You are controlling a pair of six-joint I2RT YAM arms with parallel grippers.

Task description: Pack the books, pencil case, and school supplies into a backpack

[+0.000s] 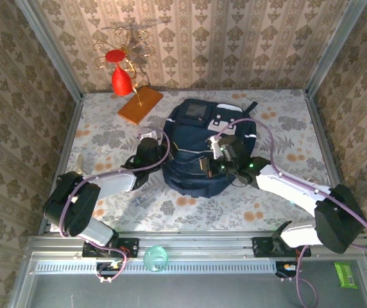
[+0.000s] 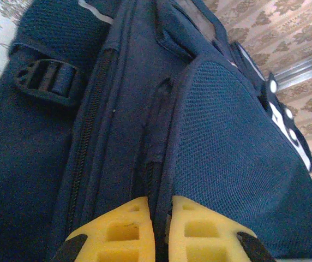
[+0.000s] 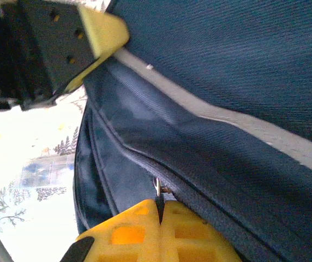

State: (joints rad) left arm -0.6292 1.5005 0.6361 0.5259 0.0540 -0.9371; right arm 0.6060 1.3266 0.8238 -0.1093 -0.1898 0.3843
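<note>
The navy backpack (image 1: 199,138) lies flat mid-table, its grey-white patch toward the back wall. At its left edge, my left gripper (image 1: 150,153) (image 2: 161,210) is shut, and the yellow fingertips (image 2: 129,218) pinch a fold of backpack (image 2: 221,125) fabric beside a zipper line. My right gripper (image 1: 225,157) (image 3: 160,210) is shut on the small metal zipper pull (image 3: 157,188) under a seam of the backpack (image 3: 227,60). A small clear piece (image 1: 138,201), perhaps one of the school supplies, lies on the cloth in front. The books and the pencil case are out of view.
An orange flat slab (image 1: 140,104) and a red ornament on gold wire (image 1: 120,76) stand at the back left. Patterned walls close three sides. A teal round object (image 1: 156,258) sits on the front rail, with a green packet (image 1: 346,274) at the lower right.
</note>
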